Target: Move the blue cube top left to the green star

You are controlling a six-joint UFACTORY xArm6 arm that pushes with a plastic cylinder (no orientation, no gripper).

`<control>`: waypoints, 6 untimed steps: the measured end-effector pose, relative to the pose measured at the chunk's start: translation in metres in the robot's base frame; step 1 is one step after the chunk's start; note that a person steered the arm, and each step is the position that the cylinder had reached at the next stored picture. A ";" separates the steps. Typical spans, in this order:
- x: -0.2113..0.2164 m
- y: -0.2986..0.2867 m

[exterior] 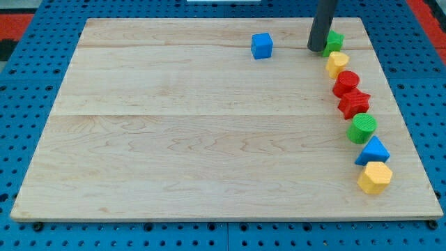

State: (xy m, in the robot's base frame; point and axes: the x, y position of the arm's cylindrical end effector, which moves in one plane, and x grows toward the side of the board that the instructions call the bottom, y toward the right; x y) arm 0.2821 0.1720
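Blue cube [262, 46] sits near the view's top edge of the wooden worktop [174, 139], well clear of everything else. I judge it light, rigid and fairly slick on the wood, liable to spin if pushed off-centre; contact belongs square on a flat face. To its right, my tip [316, 49] rests just beside the green star [334, 40], which is partly hidden behind the rod. My tool is a plain rod with nothing to spread or pinch. Below the star a curved row runs down the view's right side: yellow block [337, 63], red cylinder [345, 82], red star [354, 103], green cylinder [362, 128], blue triangle [373, 150], yellow hexagon [375, 177].
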 end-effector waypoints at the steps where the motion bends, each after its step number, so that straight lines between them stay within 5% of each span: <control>1: 0.000 -0.028; 4: 0.055 -0.109; 6: 0.017 -0.115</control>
State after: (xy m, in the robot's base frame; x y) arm 0.2995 0.0569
